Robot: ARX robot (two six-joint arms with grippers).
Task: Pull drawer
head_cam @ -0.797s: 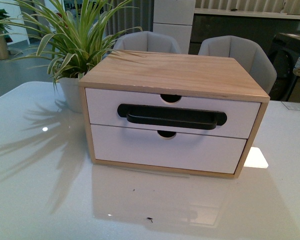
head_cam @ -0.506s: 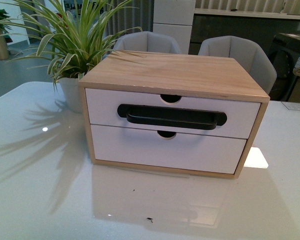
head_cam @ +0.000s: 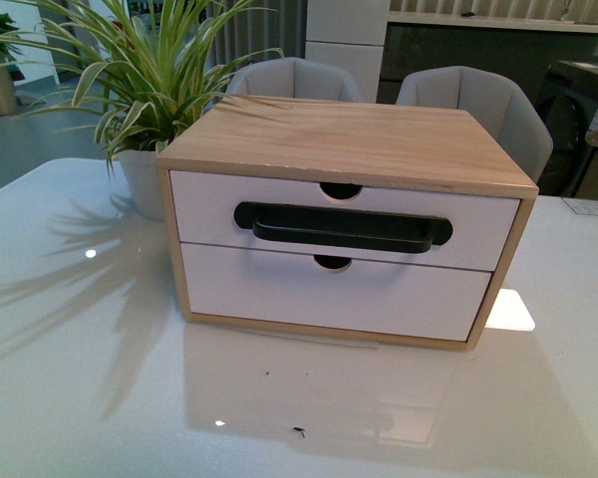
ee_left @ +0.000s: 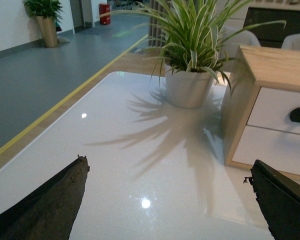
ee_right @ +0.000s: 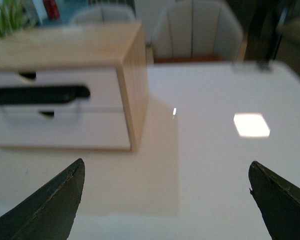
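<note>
A light wood cabinet [head_cam: 359,144] stands mid-table with two white fronts. The upper one is the drawer [head_cam: 209,214], closed flush, with a long black bar handle [head_cam: 341,228] and a half-round notch in its top edge. Neither gripper shows in the front view. In the left wrist view my left gripper [ee_left: 167,172] is open over bare table, with the drawer [ee_left: 277,107] off to one side. In the blurred right wrist view my right gripper [ee_right: 166,172] is open above the table, short of the drawer [ee_right: 97,82] and its handle [ee_right: 40,94].
A potted spider plant [head_cam: 145,90] stands close to the cabinet's left side. The plain lower drawer front [head_cam: 329,294] sits under the handled one. Two grey chairs [head_cam: 478,105] stand behind the white glossy table [head_cam: 80,378]. The table's left edge [ee_left: 50,120] drops to the floor.
The front view has shifted slightly; the cabinet sits a few pixels higher in frame. The drawer stays closed.
</note>
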